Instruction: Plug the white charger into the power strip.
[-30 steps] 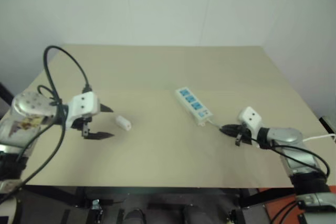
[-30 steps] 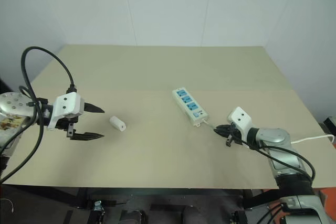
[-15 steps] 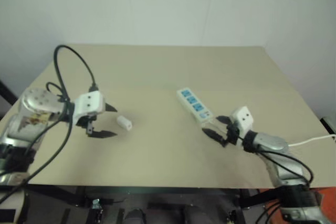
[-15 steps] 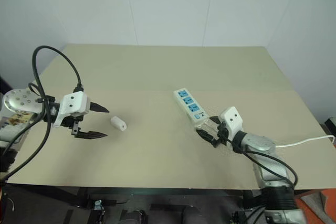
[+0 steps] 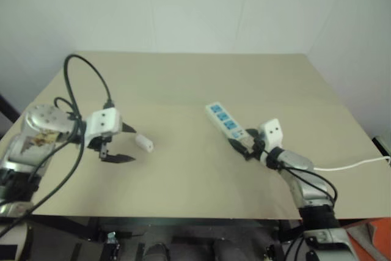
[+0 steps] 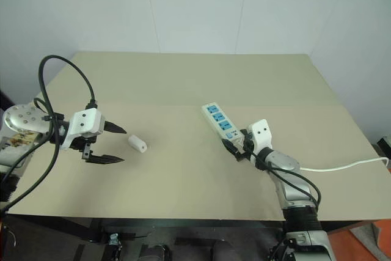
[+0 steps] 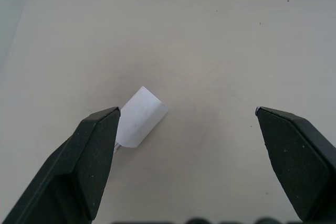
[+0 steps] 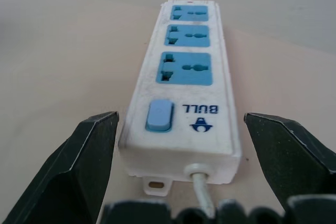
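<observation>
The power strip (image 6: pixel 221 124) lies near the middle of the table (image 6: pixel 183 84), its cord end between the wide-spread fingers of the right gripper (image 6: pixel 234 148). The white charger (image 6: pixel 137 143) lies well apart to the left, just ahead of the left gripper (image 6: pixel 113 145), whose fingers also stand wide and hold nothing. Bare tabletop stretches to the far edge.

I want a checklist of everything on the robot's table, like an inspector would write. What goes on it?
Surface: tan table, flat, with a faint seam across the middle.
Job's things: white charger lies loose on the table, not plugged in. Power strip lies flat; its three blue sockets are empty.
Clutter: nothing seen.
Grippers: left gripper open, just short of the charger, not touching it. Right gripper open, its fingers either side of the strip's cord end, not closed on it.
Cables: thin white cord runs from the strip off the table's right edge; a black cable loops over the left arm.
Surroundings: plain white walls behind the table.
</observation>
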Robot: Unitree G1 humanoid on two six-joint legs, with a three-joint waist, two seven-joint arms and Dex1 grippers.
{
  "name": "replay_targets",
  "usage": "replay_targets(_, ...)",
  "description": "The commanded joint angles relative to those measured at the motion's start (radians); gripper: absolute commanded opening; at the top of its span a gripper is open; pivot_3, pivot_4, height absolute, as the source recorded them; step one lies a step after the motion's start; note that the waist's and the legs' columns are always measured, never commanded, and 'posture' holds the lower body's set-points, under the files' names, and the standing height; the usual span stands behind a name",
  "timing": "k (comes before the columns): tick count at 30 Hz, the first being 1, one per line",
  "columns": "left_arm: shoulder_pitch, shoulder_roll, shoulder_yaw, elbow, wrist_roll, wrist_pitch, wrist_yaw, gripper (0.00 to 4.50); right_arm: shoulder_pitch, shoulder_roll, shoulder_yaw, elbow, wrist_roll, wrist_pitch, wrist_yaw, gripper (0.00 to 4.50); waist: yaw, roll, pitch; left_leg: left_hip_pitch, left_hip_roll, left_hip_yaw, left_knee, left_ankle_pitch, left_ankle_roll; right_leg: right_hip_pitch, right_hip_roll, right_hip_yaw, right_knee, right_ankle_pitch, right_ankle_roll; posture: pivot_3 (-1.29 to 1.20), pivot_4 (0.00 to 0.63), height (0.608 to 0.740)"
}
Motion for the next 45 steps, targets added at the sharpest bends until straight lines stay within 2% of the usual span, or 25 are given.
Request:
replay_targets(1,-0.007,0.007,0.026,-0.015,-0.009,-0.018,0.006,4.50,-0.031,0.021,-0.008,0.016,0.016,-0.018,-0.009,4.48,-0.001,0.000,0.000,0.000,0.000,0.000,0.000,0.000,0.000,0.000,0.000,0.000,0.000,0.000,0.000,0.00,0.150,0.740)
replay_targets(14,0.003,0.005,0.028,-0.006,-0.006,-0.027,0.016,4.50,-0.023,0.089,-0.005,0.113,-0.004,-0.131,-0.037,4.48,-0.002,0.000,0.000,0.000,0.000,0.000,0.000,0.000,0.000,0.000,0.000,0.000,0.000,0.000,0.000,0.00,0.150,0.740)
replay_targets(19,0.003,0.003,0.027,-0.001,-0.006,-0.032,0.018,4.50,-0.024,0.096,-0.002,0.135,-0.004,-0.152,-0.029,3.44,-0.003,0.000,0.000,0.000,0.000,0.000,0.000,0.000,0.000,0.000,0.000,0.000,0.000,0.000,0.000,0.00,0.150,0.740)
replay_targets(24,-0.026,-0.011,-0.005,0.023,0.018,-0.069,0.008,4.50,-0.032,0.092,0.015,0.153,-0.028,-0.176,-0.029,3.44,-0.003,0.000,0.000,0.001,0.000,0.000,0.000,0.000,0.000,0.000,0.000,0.000,0.000,0.000,0.000,0.00,0.150,0.740)
replay_targets(28,-0.131,-0.047,-0.067,0.089,0.058,-0.161,-0.054,4.50,-0.032,0.080,0.027,0.160,-0.041,-0.189,-0.007,3.44,-0.001,-0.001,-0.001,0.001,0.000,0.000,0.000,0.000,0.000,0.001,0.000,0.000,0.000,0.000,0.000,0.00,0.150,0.740)
replay_targets(31,-0.279,-0.086,-0.155,0.189,0.123,-0.246,-0.147,4.50,-0.039,0.067,0.036,0.177,-0.051,-0.188,0.003,3.44,-0.001,-0.001,-0.001,0.001,0.000,0.000,0.001,0.000,0.000,0.001,0.000,0.000,0.000,0.000,0.000,0.00,0.150,0.740)
replay_targets(34,-0.456,-0.123,-0.315,0.314,0.195,-0.312,-0.186,4.50,-0.046,0.053,0.049,0.195,-0.064,-0.183,0.010,3.44,-0.001,-0.001,-0.001,0.001,0.000,0.000,0.001,0.000,0.000,0.002,0.001,0.000,0.000,0.000,0.000,0.00,0.150,0.740)
replay_targets(38,-0.647,-0.169,-0.563,0.484,0.120,-0.392,-0.187,4.50,-0.050,0.051,0.049,0.200,-0.059,-0.178,0.015,3.44,-0.008,-0.001,-0.002,0.001,-0.001,0.000,0.000,0.000,0.000,0.002,0.001,0.002,-0.001,0.000,0.000,0.00,0.150,0.740)
replay_targets(40,-0.711,-0.194,-0.677,0.574,0.096,-0.465,-0.187,4.50,-0.050,0.052,0.053,0.196,-0.062,-0.173,0.013,3.44,-0.012,-0.001,-0.002,0.001,-0.001,0.000,0.000,0.000,0.000,0.001,0.001,0.002,-0.001,0.000,0.000,0.00,0.150,0.740)
replay_targets(45,-0.783,-0.318,-0.844,0.804,0.213,-0.640,-0.187,4.50,-0.032,0.052,0.066,0.169,-0.068,-0.160,0.010,3.44,-0.012,-0.001,-0.002,0.000,-0.001,0.000,0.000,0.000,0.001,0.001,0.000,0.001,-0.001,0.000,0.000,0.00,0.150,0.740)
